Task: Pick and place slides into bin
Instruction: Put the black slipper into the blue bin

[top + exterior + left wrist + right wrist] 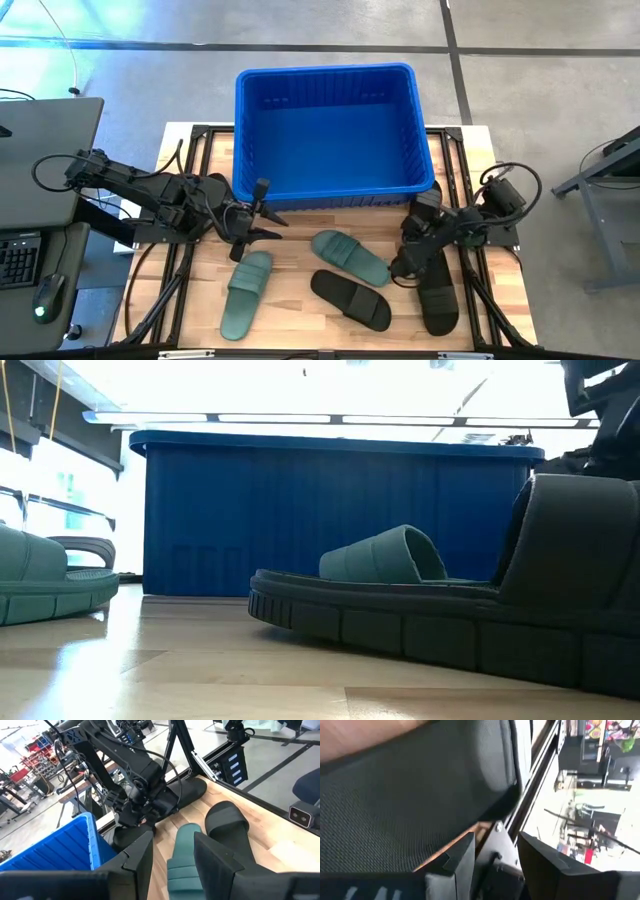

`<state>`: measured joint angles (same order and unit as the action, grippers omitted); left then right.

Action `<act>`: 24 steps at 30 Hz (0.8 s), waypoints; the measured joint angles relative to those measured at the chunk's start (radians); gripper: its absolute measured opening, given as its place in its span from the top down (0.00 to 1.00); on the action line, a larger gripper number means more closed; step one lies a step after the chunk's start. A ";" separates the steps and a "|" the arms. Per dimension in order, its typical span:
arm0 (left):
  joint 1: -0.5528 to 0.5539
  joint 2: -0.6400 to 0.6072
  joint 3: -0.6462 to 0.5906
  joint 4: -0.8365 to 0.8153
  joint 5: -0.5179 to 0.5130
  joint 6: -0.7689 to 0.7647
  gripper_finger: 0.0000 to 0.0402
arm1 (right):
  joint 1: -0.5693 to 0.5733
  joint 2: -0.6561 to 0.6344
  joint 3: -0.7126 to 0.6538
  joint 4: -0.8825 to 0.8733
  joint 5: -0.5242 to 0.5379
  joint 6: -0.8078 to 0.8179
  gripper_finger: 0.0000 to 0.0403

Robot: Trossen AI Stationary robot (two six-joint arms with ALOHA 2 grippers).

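Start with the wooden table (300,335); it carries everything you need, and the bin (330,130) sits at its far edge, blue, slotted and with nothing visible inside it; no slide has gone in yet by the look of it.

Five slides lie in front of the bin: a green slide (246,293) near your left arm, a second green slide (349,256) at the middle just below the bin's front wall, a black slide (350,299) just beside and nearer than that one, and two more black slides (437,292) at the right, one behind the other.

Your left gripper (262,222) hovers between the bin's near left corner and the first green slide; its fingers (214,862) stand part-way open and have hold of nothing, and past them you see the middle green slide and the black one beside it.

Your right gripper (408,262) is down at the right-hand black slides; its fingers (545,865) are apart with the table frame showing through the gap, and a black sole fills the view just beside them; you are close to it, but I cannot tell whether anything is pinched, and it looks empty.

Watch these risks, I judge: the middle green and black slides lie close, so a descent on one may shove the other; the right-hand slides lie near the table's edge, so a glancing push could tip one off; a flat sole gives little to bite, so go for the strap; and a lifted slide could catch the bin's rim.
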<state>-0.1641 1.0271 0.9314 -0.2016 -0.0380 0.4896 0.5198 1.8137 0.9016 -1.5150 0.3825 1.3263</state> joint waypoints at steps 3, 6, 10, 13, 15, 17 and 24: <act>0.000 0.000 0.000 -0.017 0.000 0.000 0.68 | -0.007 0.000 0.000 0.000 -0.023 -0.040 0.65; 0.000 0.000 0.000 -0.032 0.000 0.000 0.68 | -0.011 0.000 0.000 -0.005 -0.091 -0.076 0.65; 0.000 0.000 0.000 -0.045 0.000 -0.001 0.68 | -0.008 -0.002 0.000 0.013 -0.156 -0.116 0.65; 0.000 0.000 0.000 -0.045 0.000 -0.001 0.68 | -0.006 -0.002 0.021 0.009 -0.206 -0.144 0.65; 0.000 0.000 0.000 -0.046 0.000 -0.001 0.68 | -0.003 -0.002 0.050 0.007 -0.232 -0.158 0.65; 0.000 0.000 0.000 -0.050 0.000 -0.001 0.68 | 0.009 -0.002 0.102 0.008 -0.231 -0.175 0.65; 0.000 0.001 0.000 -0.061 0.000 -0.029 0.68 | 0.099 -0.003 0.357 -0.011 -0.211 -0.133 0.65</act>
<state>-0.1642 1.0279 0.9310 -0.2629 -0.0379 0.4608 0.6184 1.8103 1.2586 -1.5257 0.1712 1.1934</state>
